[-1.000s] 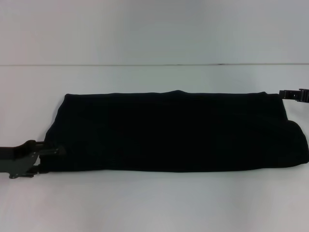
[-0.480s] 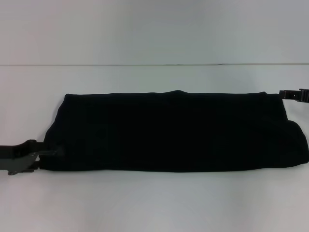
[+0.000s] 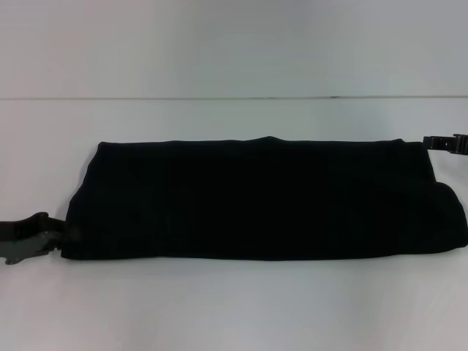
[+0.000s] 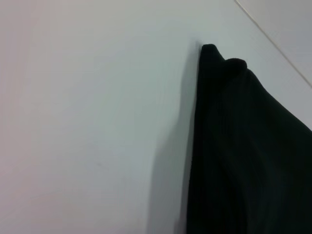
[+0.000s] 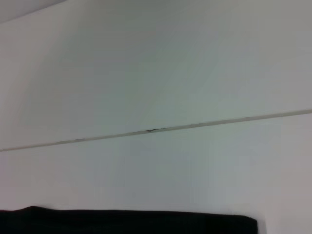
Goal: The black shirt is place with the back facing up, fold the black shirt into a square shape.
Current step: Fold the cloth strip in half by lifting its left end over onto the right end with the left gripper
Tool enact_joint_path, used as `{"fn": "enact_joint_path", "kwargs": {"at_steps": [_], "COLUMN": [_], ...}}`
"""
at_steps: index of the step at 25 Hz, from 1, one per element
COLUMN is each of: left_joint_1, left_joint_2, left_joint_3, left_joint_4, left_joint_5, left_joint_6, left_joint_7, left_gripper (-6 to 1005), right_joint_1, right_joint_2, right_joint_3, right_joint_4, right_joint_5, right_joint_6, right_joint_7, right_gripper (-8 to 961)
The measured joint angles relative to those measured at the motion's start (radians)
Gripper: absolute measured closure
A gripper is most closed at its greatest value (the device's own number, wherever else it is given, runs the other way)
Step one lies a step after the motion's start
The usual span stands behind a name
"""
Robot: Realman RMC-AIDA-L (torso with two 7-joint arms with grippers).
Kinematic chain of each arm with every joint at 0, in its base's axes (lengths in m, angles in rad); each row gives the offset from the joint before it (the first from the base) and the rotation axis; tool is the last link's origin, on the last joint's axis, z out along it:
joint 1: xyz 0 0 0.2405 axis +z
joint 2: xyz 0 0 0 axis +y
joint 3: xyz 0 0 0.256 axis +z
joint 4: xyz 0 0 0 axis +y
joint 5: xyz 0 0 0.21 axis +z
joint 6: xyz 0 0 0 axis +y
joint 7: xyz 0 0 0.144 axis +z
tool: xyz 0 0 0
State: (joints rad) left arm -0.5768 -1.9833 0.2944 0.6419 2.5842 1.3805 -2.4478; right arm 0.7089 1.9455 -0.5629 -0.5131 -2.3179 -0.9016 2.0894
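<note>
Left end effector point(image 3: 45, 232) at edge of unmarked black shirt point(image 3: 263, 197)

Right end of the black shirt point(image 3: 263, 199) cut off by the picture edge, left gripper point(image 3: 53, 235) mostly out of the picture, right gripper point(image 3: 446, 142) only partly seen, fingers too dark to tell

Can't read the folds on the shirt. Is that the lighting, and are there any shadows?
Head view: the black shirt reads as flat black, folds barely visible; the left hand is cut by the frame edge. Left wrist view: a soft shadow lies on the table beside the shirt's edge.
</note>
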Motion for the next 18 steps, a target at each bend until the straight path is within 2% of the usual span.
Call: {"fn": "enact_joint_path", "kwargs": {"at_steps": [4,7,12,18], "left_joint_1": [-0.001,-0.003,0.003,0.044], "left_joint_2": [0.000,0.000,0.003,0.014], "left_joint_3": [0.003,0.006,0.002,0.005], "left_joint_4": [-0.006,-0.009,0.012,0.132], "left_joint_5": [0.000,-0.001,0.003,0.031], "left_joint_6": [0.004,0.008,0.011,0.029], "left_joint_7": [0.003,0.010,0.038,0.116], "left_gripper": [714,937,953,973], "right_joint_1": [0.001,0.001,0.005,0.012], "right_joint_2": [0.001,0.002,0.007,0.022], "right_joint_3": [0.000,0.000,0.001,0.009], "right_joint_4": [-0.001,-0.001,-0.001,-0.001], "right_joint_5": [0.000,0.000,0.003,0.048], "right_joint_6": [-0.001,0.000,0.001,0.003], "right_joint_7": [-0.001,-0.003,-0.004,-0.012], "right_gripper": [328,328,328,329]}}
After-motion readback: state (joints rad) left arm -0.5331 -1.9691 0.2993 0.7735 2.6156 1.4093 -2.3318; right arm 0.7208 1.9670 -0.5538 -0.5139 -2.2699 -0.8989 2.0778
